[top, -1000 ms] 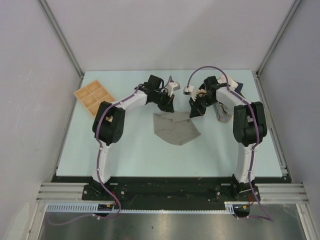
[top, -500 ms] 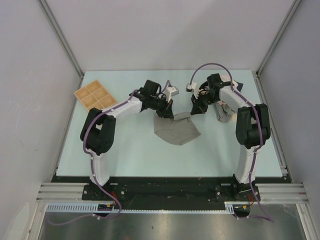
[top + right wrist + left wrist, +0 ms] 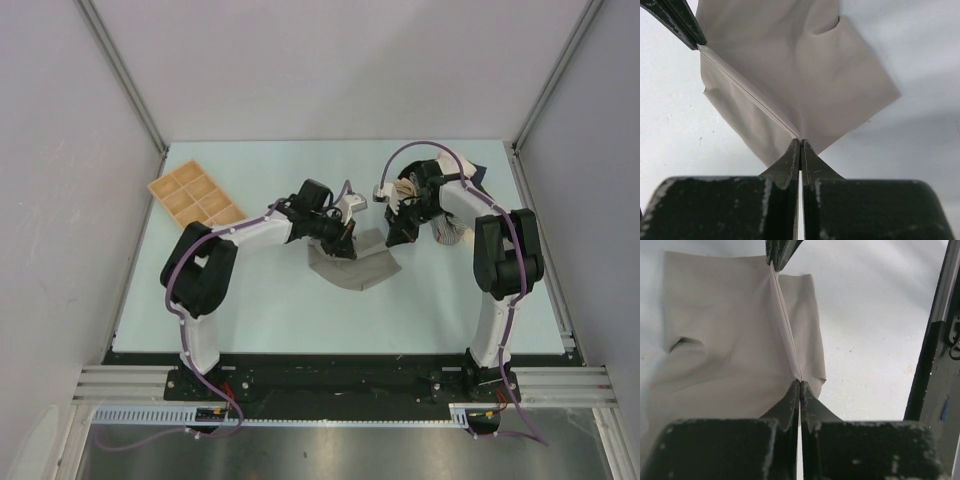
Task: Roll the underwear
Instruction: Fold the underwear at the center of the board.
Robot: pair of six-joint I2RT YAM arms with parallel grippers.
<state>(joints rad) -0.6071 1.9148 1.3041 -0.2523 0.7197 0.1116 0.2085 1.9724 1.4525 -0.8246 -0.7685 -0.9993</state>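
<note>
Soft, light, floppy underwear (image 3: 730,340); left fingers (image 3: 789,402) and right fingers (image 3: 789,160) each clenched on its taut hem, probably the best hold.

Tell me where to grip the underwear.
On the underwear, take the far hem at both ends, each gripper from its own side. It's a thin straight edge; left gripper and right gripper are shut on its ends, hem taut between.

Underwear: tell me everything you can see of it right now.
The underwear is plain taupe-grey cloth, soft, matte and wrinkled. It lies mid-table, and a fold along its far side is stretched into a straight, taut ridge between the left gripper and the right gripper, both shut on it. The rest drapes loosely onto the table.
</note>
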